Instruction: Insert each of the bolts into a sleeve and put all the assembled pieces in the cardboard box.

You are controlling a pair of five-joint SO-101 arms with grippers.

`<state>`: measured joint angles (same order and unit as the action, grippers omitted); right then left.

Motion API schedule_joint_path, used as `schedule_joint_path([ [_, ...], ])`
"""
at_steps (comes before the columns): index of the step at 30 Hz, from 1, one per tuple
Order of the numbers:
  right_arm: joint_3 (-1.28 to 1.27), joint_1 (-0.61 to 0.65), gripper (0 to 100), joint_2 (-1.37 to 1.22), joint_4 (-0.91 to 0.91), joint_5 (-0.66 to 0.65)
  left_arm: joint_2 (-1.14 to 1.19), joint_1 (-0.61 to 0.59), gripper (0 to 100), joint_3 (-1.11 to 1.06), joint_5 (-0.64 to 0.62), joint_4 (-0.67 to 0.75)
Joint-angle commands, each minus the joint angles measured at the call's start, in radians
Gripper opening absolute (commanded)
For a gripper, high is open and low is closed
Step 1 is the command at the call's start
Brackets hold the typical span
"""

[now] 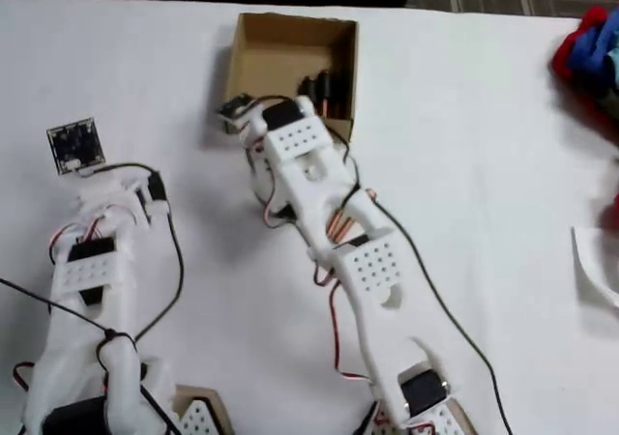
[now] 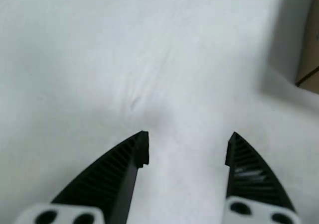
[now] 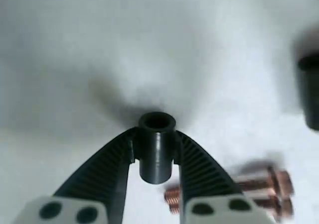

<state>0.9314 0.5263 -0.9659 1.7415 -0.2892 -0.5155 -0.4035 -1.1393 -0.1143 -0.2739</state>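
- The right tool (image 3: pixel 155 137) is closed narrowly on a black sleeve (image 3: pixel 156 152). It grips the sleeve by its sides with the open bore facing up. Held upright like this, the hole seems left free for a bolt to go in.
- Just beside that sleeve, two copper bolts (image 3: pixel 234 191) lie side by side on the white tabletop (image 3: pixel 75 50). I judge them close enough to be the next ones picked.
- A second black sleeve (image 3: pixel 309 89) stands farther off and is cut by the picture's edge, so its full shape is unclear.
- The left tool (image 2: pixel 188 137) is spread wide with nothing between its jaws and hovers over bare tabletop. It looks free to fetch a bolt.
- The cardboard box (image 1: pixel 290 29) sits at the far side of the tabletop, beyond the right arm (image 1: pixel 319 184). Dark and copper pieces (image 1: pixel 324 92) rest against one of its walls. They are probably finished assemblies, though too small to count.
- From above, the right arm lies over the working spot, and the copper bolts peek out beneath it.
- Whether the held sleeve's base touches the tabletop cannot be told.
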Motion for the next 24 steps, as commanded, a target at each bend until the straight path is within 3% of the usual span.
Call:
schedule_joint_path([
  [1,-0.055,-0.073,2.2,0.3,0.028,0.009,-0.032,-0.005,26,0.008,-0.008,0.017],
  [7,-0.462,-0.205,2.2,0.829,-0.016,0.003,-0.037,0.031,26,0.016,0.015,-0.008],
  [11,-0.918,-0.389,2.2,1.139,-0.328,0.0,-0.028,0.173,26,0.127,0.137,-0.189],
  [14,-1.235,-0.475,2.1,1.314,-0.562,0.0,-0.005,0.293,26,0.259,0.161,-0.365],
  [20,-1.556,-0.578,2.1,1.389,-0.822,0.097,0.226,0.542,26,0.641,0.166,-0.694],
  [24,-1.625,-0.677,2.1,1.369,-0.946,0.204,0.443,0.614,26,0.924,0.161,-0.841],
])
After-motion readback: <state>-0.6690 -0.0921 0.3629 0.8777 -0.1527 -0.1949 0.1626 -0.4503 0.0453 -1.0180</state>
